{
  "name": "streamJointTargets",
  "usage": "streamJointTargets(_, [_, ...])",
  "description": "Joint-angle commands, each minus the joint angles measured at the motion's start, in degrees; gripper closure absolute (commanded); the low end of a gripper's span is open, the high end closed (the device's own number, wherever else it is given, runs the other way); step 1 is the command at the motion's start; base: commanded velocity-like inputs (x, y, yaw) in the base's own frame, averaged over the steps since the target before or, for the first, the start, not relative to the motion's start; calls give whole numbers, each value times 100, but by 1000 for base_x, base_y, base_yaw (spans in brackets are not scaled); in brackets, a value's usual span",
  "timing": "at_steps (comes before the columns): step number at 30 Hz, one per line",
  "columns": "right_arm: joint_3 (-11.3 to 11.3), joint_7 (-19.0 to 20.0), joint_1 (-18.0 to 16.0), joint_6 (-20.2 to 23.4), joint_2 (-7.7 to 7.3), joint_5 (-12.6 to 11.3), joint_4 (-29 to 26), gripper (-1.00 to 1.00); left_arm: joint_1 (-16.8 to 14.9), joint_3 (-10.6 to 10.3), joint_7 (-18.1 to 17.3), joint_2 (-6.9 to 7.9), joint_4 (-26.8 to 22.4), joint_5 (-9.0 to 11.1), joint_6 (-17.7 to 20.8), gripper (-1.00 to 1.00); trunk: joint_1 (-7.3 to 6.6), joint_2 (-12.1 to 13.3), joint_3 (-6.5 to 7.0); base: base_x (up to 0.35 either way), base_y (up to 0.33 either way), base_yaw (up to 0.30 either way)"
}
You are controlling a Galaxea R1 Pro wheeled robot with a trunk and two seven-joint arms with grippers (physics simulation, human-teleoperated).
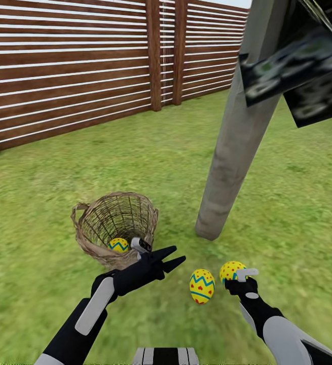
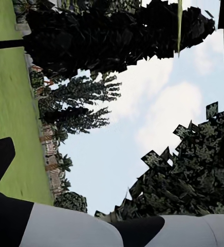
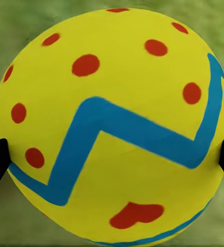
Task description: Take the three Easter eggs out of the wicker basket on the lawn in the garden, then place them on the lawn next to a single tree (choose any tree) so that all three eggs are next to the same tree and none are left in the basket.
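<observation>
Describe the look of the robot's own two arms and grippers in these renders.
Both arms have glossy black shells with light grey-white panels along the forearms. The left gripper ends in two pointed, tapered black fingers, with a small grey-white block near its wrist. The right gripper is black too, with a pale grey bracket-like piece at its tip. No cables or markings are visible.

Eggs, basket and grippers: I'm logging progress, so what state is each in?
Basket: upright, one egg inside.
Middle egg: on the lawn near the tree, free.
Right egg: between the right gripper fingers.
Left gripper: open, empty, beside the basket.
</observation>
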Motion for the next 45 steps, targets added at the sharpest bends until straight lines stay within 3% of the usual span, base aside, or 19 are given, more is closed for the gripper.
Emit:
streamJointTargets(1, [-46, -11, -6, -22, 1, 56, 12, 100, -3, -1, -5, 0, 2, 21, 28, -100, 1, -3, -27, 0, 0, 0])
streamJointTargets(25, [-46, -20, -6, 3, -7, 26, 23, 100, -2, -1, 4, -7, 2, 21, 28, -100, 63, -35, -558, 0, 0, 0])
streamJointTargets(42, [-46, -3, -6, 1, 1, 61, 20, 100, -3, -1, -5, -6, 64, 30, 28, -100, 63, -35, -558, 77, 26, 0])
streamJointTargets(45, [-48, -3, -6, -5, 1, 65, 14, 100, -3, -1, -5, -9, 62, 24, 28, -100, 71, -39, -625, 0, 0, 0])
